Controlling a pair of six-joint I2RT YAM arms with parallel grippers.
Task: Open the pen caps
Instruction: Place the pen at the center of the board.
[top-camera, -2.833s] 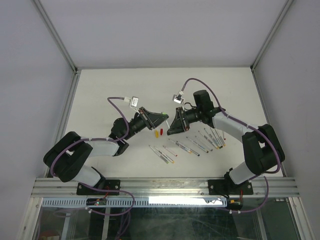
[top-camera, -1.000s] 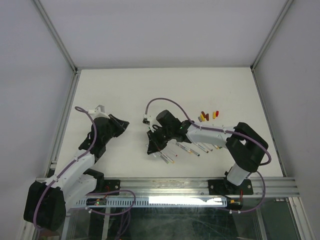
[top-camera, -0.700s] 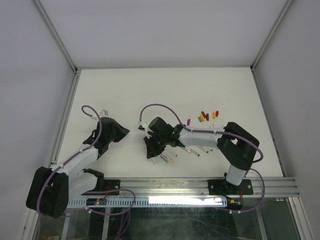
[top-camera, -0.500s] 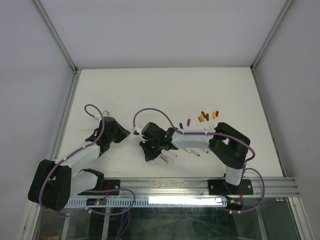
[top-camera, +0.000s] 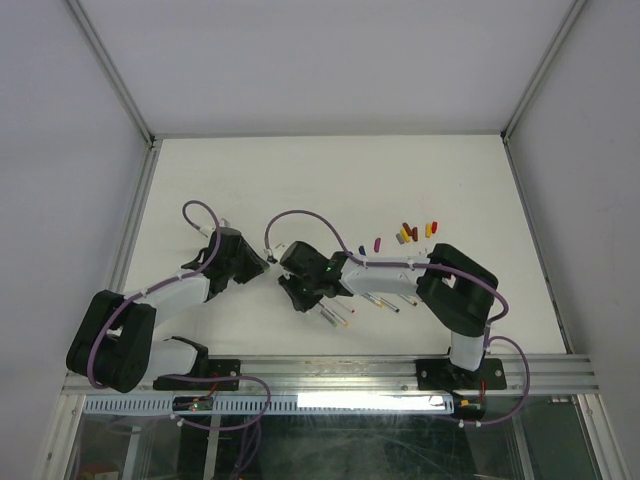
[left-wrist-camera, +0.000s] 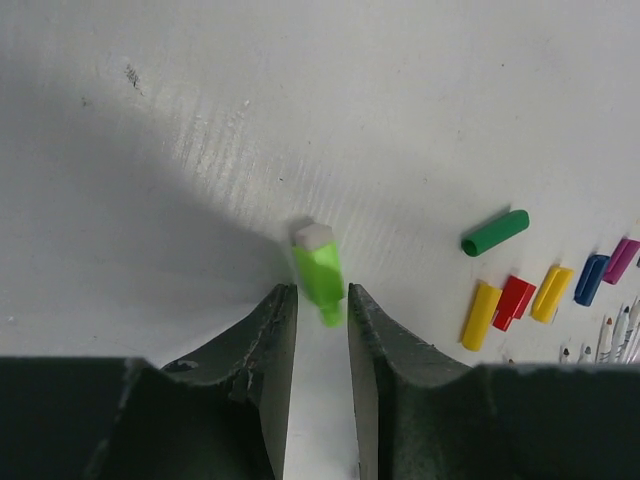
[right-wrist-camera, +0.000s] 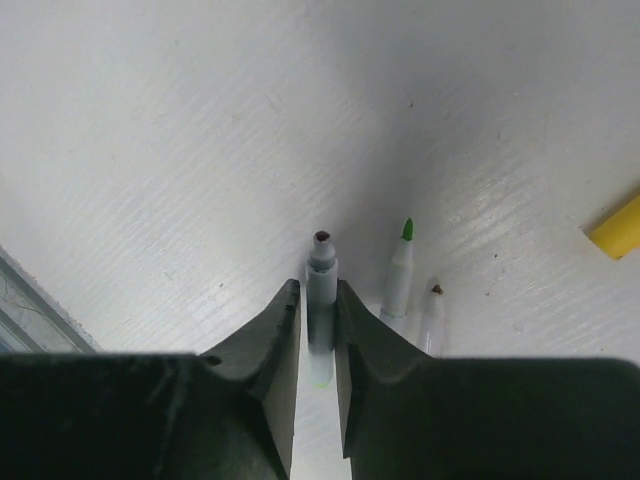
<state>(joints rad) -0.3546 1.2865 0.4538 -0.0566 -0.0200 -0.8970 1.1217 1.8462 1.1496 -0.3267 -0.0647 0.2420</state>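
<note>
A light green pen cap (left-wrist-camera: 318, 268) with a white end lies on the table, its near tip just between the fingertips of my left gripper (left-wrist-camera: 322, 292) (top-camera: 265, 268). The jaws are open, with a gap on both sides of the cap. My right gripper (right-wrist-camera: 318, 287) (top-camera: 297, 298) straddles an uncapped grey pen (right-wrist-camera: 321, 272). Its jaws stand slightly open, with a thin sliver of gap beside the barrel. More pen caps (top-camera: 405, 233) lie grouped at the back right: dark green (left-wrist-camera: 495, 232), yellow (left-wrist-camera: 481, 316), red (left-wrist-camera: 514, 300) and blue (left-wrist-camera: 592, 279).
A green-tipped pen (right-wrist-camera: 400, 270) and a brown-tipped pen (right-wrist-camera: 432, 315) lie right beside the right gripper's fingers. A row of uncapped pens (top-camera: 385, 298) runs to the right of it. The two grippers are close together near the table's middle front.
The left gripper has swung right toward the right gripper. Its jaws have parted a little, loosening from the green cap.
</note>
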